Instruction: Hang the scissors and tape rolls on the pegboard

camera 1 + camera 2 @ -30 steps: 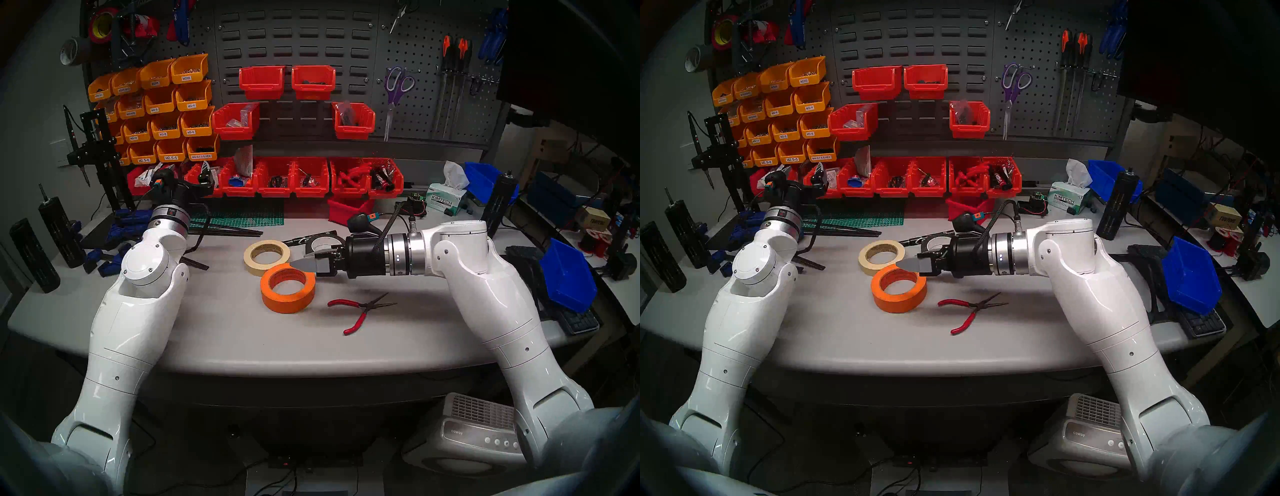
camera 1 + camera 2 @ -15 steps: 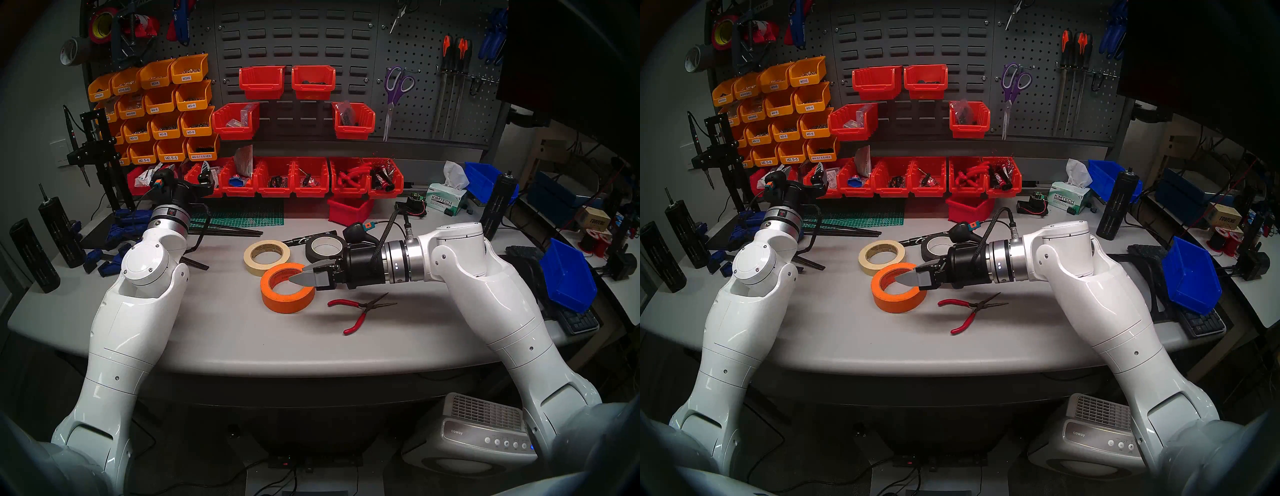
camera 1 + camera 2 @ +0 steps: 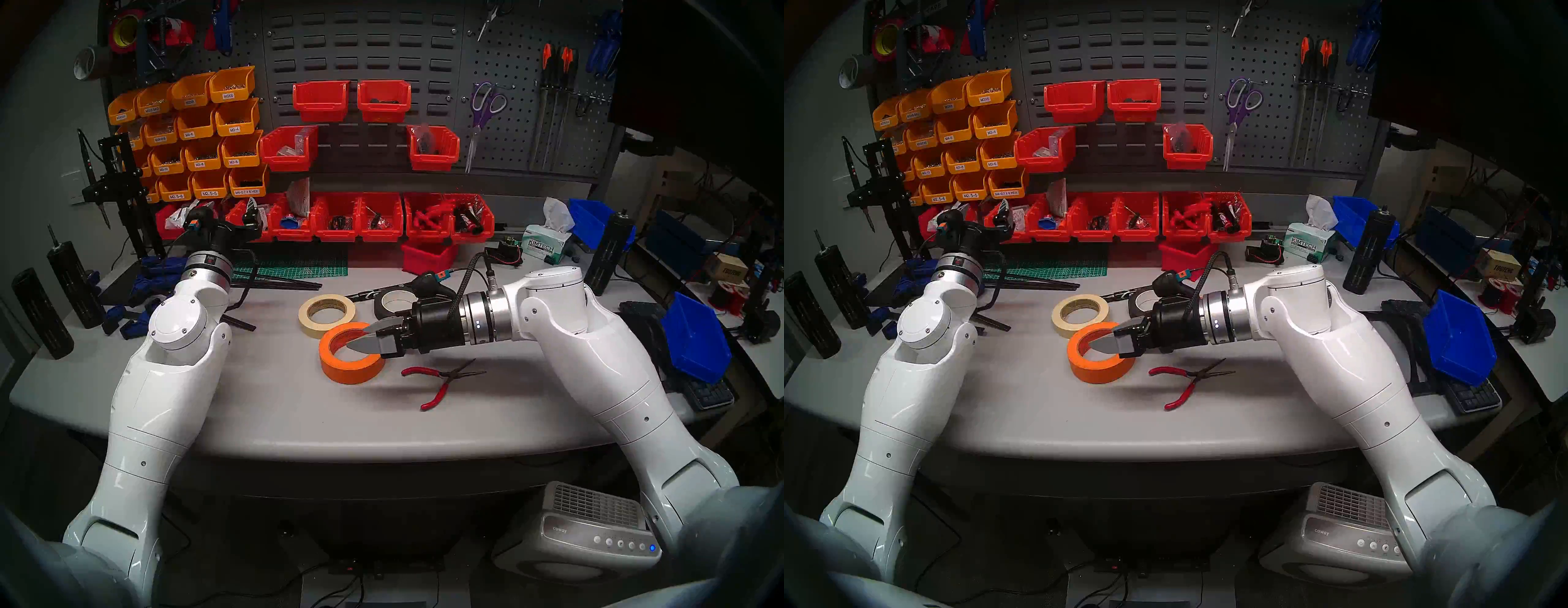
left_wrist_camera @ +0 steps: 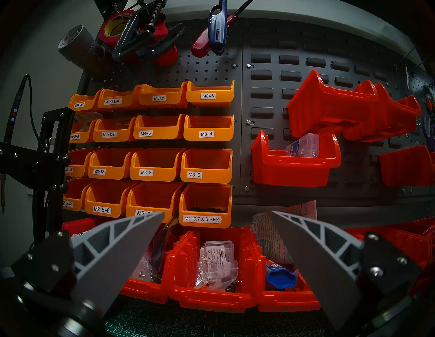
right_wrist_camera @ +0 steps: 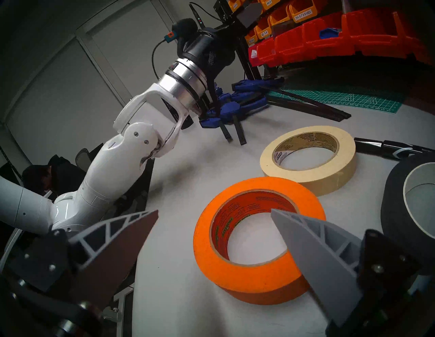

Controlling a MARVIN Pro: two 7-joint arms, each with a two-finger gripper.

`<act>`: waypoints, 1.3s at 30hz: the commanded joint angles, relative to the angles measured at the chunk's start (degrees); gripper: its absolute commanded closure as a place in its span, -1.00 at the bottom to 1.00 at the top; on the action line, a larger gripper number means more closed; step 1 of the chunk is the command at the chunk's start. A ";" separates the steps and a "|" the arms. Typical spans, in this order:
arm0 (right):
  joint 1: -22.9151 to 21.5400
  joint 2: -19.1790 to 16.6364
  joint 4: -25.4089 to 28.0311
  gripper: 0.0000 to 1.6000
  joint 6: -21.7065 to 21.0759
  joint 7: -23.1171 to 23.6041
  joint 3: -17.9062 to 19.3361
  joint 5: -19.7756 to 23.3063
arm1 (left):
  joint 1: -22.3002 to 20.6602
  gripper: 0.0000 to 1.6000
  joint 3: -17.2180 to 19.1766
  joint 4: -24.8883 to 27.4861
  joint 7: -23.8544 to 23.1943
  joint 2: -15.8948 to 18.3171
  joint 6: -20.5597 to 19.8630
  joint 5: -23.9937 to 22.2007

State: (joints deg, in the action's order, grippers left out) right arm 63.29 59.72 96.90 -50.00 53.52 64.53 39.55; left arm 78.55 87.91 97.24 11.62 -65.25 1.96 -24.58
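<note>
Right wrist view gives me my right gripper point(image 5: 214, 213) with its fingers spread wide apart, gripping nothing. One grey finger point(image 5: 313, 249) crosses the near rim of the orange tape roll point(image 5: 237, 268) with its tip over the hole; whether it touches the rim I cannot tell. The other finger point(image 5: 113, 247) hangs off to the side of the roll, clear of it. Beyond the fingertips lies the cream masking tape roll point(image 5: 329, 174), touching or nearly touching the orange one, and beside the near finger sits the black tape roll point(image 5: 397, 211) with its white core. All three lie flat on the grey table point(image 5: 179, 188).

From the head view, the scissors point(image 3: 481, 119) hang blades down on the pegboard point(image 3: 517, 140), far past my fingers. My left gripper point(image 4: 217, 211) is raised before the orange bins point(image 4: 207, 128), fingers apart and empty
</note>
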 commanded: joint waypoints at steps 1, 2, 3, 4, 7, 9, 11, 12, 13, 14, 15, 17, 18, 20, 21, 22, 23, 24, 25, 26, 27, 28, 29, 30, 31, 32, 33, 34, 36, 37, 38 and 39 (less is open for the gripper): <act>-2.00 0.70 -0.43 -1.00 1.57 -1.10 1.13 -0.87 | -2.09 -1.00 0.52 1.73 -0.11 0.05 1.07 0.03; -1.88 0.83 -0.53 -1.00 1.84 -1.49 1.31 -1.10 | -2.09 -1.00 0.52 1.73 -0.11 0.05 1.06 0.03; -1.89 0.90 -0.70 -1.00 1.97 -1.49 1.37 -1.23 | -2.09 -1.00 0.52 1.73 -0.11 0.05 1.07 0.03; -1.85 1.00 -0.84 -1.00 2.06 -1.49 1.49 -1.27 | -2.09 -1.00 0.52 1.73 -0.11 0.05 1.07 0.03; -1.86 1.09 -1.03 -1.00 2.21 -1.41 1.54 -1.44 | -2.09 -1.00 0.52 1.73 -0.11 0.05 1.07 0.03; -2.06 0.98 -1.11 -1.00 2.26 -1.21 1.32 -1.70 | -2.09 -1.00 0.52 1.73 -0.11 0.05 1.07 0.03; -2.30 0.85 -1.20 -1.00 2.23 -0.95 1.05 -1.89 | -2.09 -1.00 0.52 1.73 -0.11 0.05 1.07 0.03; -2.41 0.81 -1.23 -1.00 2.24 -0.88 0.95 -1.98 | -2.09 -1.00 0.52 1.73 -0.11 0.05 1.07 0.03; -2.88 0.53 -1.34 -1.00 2.11 -0.39 0.48 -2.21 | -2.09 -1.00 0.52 1.73 -0.11 0.05 1.07 0.03; -3.13 0.40 -1.38 -1.00 2.03 -0.23 0.25 -2.38 | -2.09 -1.00 0.52 1.73 -0.11 0.05 1.07 0.03; -3.47 0.22 -1.41 -1.00 1.76 0.00 -0.06 -2.55 | -2.09 -1.00 0.52 1.73 -0.11 0.05 1.07 0.03; -3.95 -0.09 -1.31 -1.00 1.46 0.16 -0.54 -3.06 | -2.09 -1.00 0.52 1.73 -0.11 0.05 1.06 0.03; -4.15 -0.39 -1.19 -1.00 1.38 0.21 -0.82 -3.48 | -2.09 -1.00 0.52 1.73 -0.11 0.05 1.07 0.03; -4.35 -0.65 -1.18 -1.00 1.34 0.43 -0.97 -3.71 | -2.09 -1.00 0.52 1.73 -0.11 0.05 1.07 0.03; -4.50 -0.83 -1.13 -1.00 1.28 0.51 -1.04 -3.86 | -2.09 -1.00 0.52 1.73 -0.11 0.05 1.07 0.03; -4.61 -0.91 -1.12 -1.00 1.25 0.56 -1.04 -3.99 | -2.09 -1.00 0.52 1.73 -0.11 0.05 1.07 0.03; -4.64 -0.96 -1.15 -1.00 1.27 0.40 -0.93 -4.10 | -2.09 -1.00 0.52 1.73 -0.11 0.05 1.07 0.03; -4.71 -0.98 -1.25 -1.00 1.36 0.43 -0.89 -4.21 | -2.09 -1.00 0.52 1.73 -0.11 0.05 1.07 0.03; -4.78 -0.95 -1.35 -1.00 1.40 0.41 -0.82 -4.32 | -2.09 -1.00 0.52 1.73 -0.11 0.05 1.07 0.03; -4.85 -0.94 -1.48 -1.00 1.44 0.45 -0.80 -4.40 | -2.09 -1.00 0.52 1.73 -0.11 0.05 1.07 0.03; -4.85 -0.87 -1.60 -1.00 1.50 0.40 -0.74 -4.53 | -2.09 -1.00 0.52 1.73 -0.11 0.05 1.08 0.03; -4.87 -0.84 -1.69 -1.00 1.53 0.45 -0.74 -4.65 | -2.09 -1.00 0.52 1.73 -0.11 0.05 1.08 0.03; -4.89 -0.80 -1.85 -1.00 1.64 0.47 -0.78 -4.84 | -2.10 -1.00 0.52 1.73 -0.11 0.05 1.08 0.03; -4.89 -0.75 -2.02 -1.00 1.74 0.51 -0.82 -4.99 | -2.10 -1.00 0.52 1.73 -0.11 0.05 1.09 0.03; -4.87 -0.68 -2.19 -1.00 1.81 0.54 -0.86 -5.13 | -2.10 -1.00 0.52 1.73 -0.11 0.05 1.09 0.03; -4.86 -0.63 -2.33 -1.00 1.86 0.59 -0.90 -5.21 | -2.10 -1.00 0.52 1.72 -0.11 0.05 1.10 0.03; -4.86 -0.57 -2.49 -1.00 1.91 0.67 -0.96 -5.36 | -2.10 -1.00 0.52 1.72 -0.11 0.05 1.10 0.03; -4.88 -0.51 -2.61 -1.00 1.95 0.77 -1.00 -5.49 | -2.10 -1.00 0.52 1.72 -0.11 0.05 1.10 0.03; -5.19 -0.59 -2.94 -1.00 1.93 1.32 -1.38 -5.75 | -2.10 -1.00 0.52 1.72 -0.11 0.05 1.10 0.03; -5.47 -0.71 -3.12 -1.00 1.89 1.77 -1.70 -5.91 | -2.10 -1.00 0.52 1.73 -0.11 0.05 1.10 0.03; -5.62 -0.74 -3.25 -1.00 1.89 2.03 -1.85 -6.02 | -2.10 -1.00 0.52 1.73 -0.11 0.05 1.09 0.03; -5.85 -0.81 -3.42 -1.00 1.88 2.43 -2.09 -6.14 | -2.10 -1.00 0.52 1.73 -0.11 0.05 1.09 0.03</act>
State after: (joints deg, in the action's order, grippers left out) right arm 60.03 58.76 93.60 -48.32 54.24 62.78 33.29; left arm 78.54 87.91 97.24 11.62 -65.25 1.99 -24.58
